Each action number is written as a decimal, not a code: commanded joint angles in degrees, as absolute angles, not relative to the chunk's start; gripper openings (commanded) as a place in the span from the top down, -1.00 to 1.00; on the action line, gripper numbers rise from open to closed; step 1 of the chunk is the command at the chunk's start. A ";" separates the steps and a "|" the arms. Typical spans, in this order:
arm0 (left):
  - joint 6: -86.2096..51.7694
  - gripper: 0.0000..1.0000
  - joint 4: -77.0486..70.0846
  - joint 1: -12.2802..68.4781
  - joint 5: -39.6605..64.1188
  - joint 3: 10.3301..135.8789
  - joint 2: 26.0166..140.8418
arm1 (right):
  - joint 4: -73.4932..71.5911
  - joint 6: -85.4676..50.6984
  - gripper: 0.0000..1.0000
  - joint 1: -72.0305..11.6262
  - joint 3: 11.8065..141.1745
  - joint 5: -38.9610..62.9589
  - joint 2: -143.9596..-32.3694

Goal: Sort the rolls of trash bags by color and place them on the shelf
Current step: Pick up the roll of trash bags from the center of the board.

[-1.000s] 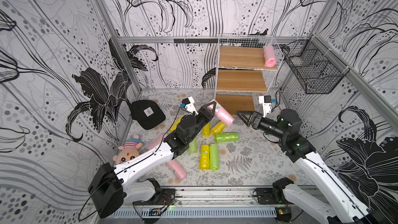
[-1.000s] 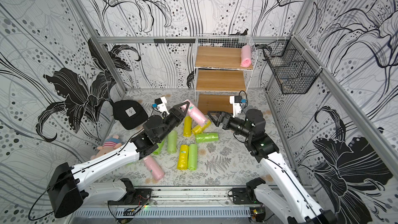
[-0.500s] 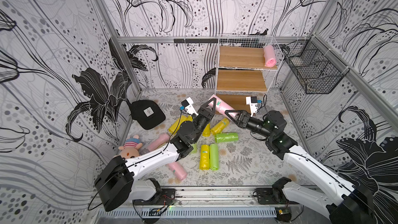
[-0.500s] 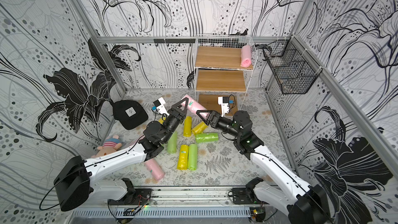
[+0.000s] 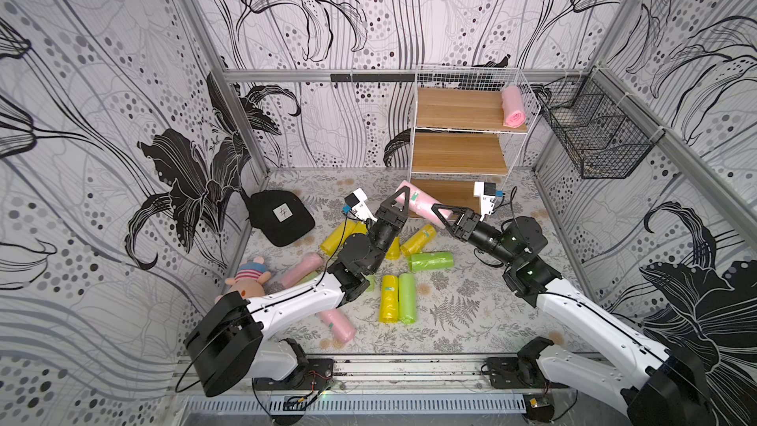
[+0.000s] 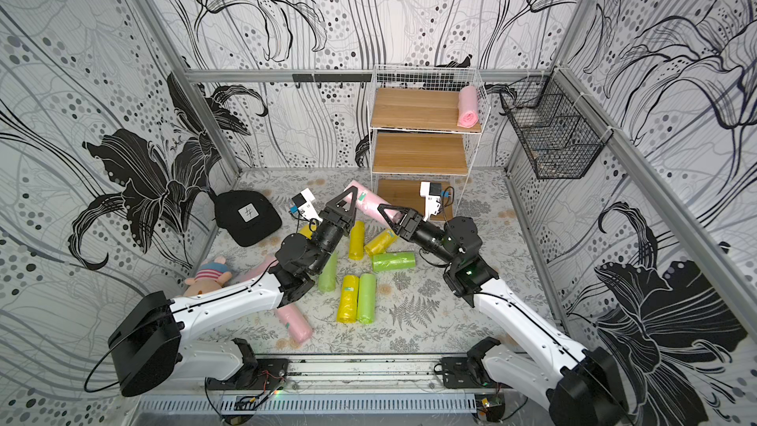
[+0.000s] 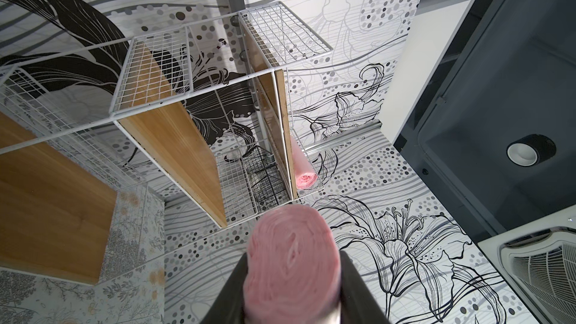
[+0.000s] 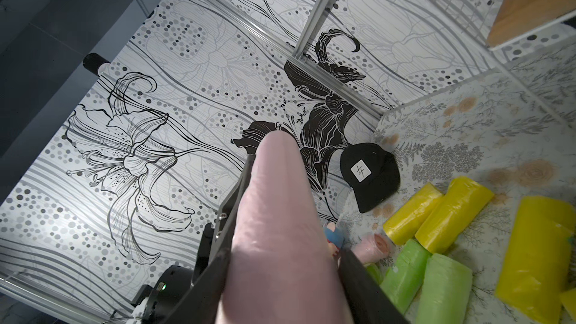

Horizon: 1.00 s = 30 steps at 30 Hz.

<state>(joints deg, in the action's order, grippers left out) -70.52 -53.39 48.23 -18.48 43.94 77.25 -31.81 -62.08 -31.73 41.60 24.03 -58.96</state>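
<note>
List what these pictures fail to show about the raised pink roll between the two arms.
- Pink crinkly plastic roll, in both top views: teal label too small to read.
- Right wrist view: the blurred roll covers the right jaws' contact; grip unclear.
- Light-green plastic roll, in a top view: one end hidden under the left arm.
- White wire shelf's bottom wooden board, in a top view: partly behind the held roll.

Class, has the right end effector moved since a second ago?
Yes: the right end effector moved left across the shelf front, now closing on the pink roll.
</note>
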 commanded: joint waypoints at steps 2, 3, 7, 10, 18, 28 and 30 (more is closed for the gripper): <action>-71.11 0.41 -59.61 48.49 -18.19 44.20 77.63 | -33.40 -61.66 0.10 -31.81 41.97 21.69 -58.84; -71.06 0.30 -59.45 48.52 -18.19 44.21 77.67 | -32.68 -61.10 0.14 -31.82 42.13 21.14 -58.36; -70.51 -0.22 -57.18 48.34 -17.93 44.34 77.25 | -27.05 -56.76 0.24 -31.81 44.15 18.31 -55.47; -69.45 -0.57 -51.69 47.91 -17.93 44.77 75.63 | -17.87 -50.17 0.25 -31.74 48.19 14.31 -53.22; -59.55 -0.78 -33.03 47.64 -18.72 46.72 69.81 | 3.22 -28.36 0.28 -31.77 65.80 -1.56 -53.72; -48.52 -0.80 -14.38 47.64 -11.95 55.86 70.73 | 9.61 -4.18 0.29 -31.73 89.00 -29.15 -68.70; -47.84 -0.80 -14.24 47.64 -11.07 56.29 70.85 | 9.28 -0.72 0.29 -31.71 92.98 -31.85 -72.49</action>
